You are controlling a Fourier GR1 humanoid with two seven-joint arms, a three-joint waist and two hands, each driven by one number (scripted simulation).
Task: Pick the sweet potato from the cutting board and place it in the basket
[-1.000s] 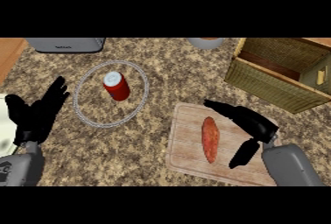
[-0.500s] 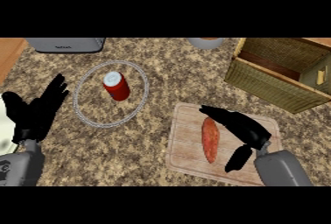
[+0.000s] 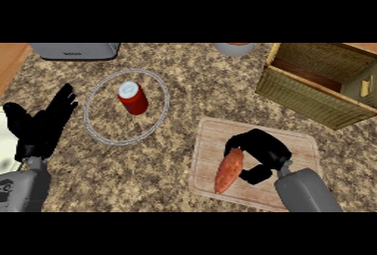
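An orange sweet potato (image 3: 229,172) lies lengthwise on the wooden cutting board (image 3: 294,144) at the lower right. My right hand (image 3: 264,149) sits against its right side. The fingers curl over the potato's upper end and the thumb (image 3: 258,175) presses in near its middle. The potato leans slightly, its top tipped to the right. The wicker basket (image 3: 313,97) stands open at the upper right, beyond the board. My left hand (image 3: 40,127) rests open at the left edge, fingers up.
A red can (image 3: 133,97) stands inside a round wire-rimmed plate (image 3: 99,134) left of centre. A grey appliance (image 3: 74,50) and a bowl (image 3: 236,48) sit along the far edge. A pale object (image 3: 365,85) lies in the basket's right side.
My right hand has slid left across the board and curled round the sweet potato, which has tilted slightly. The left hand has barely moved.
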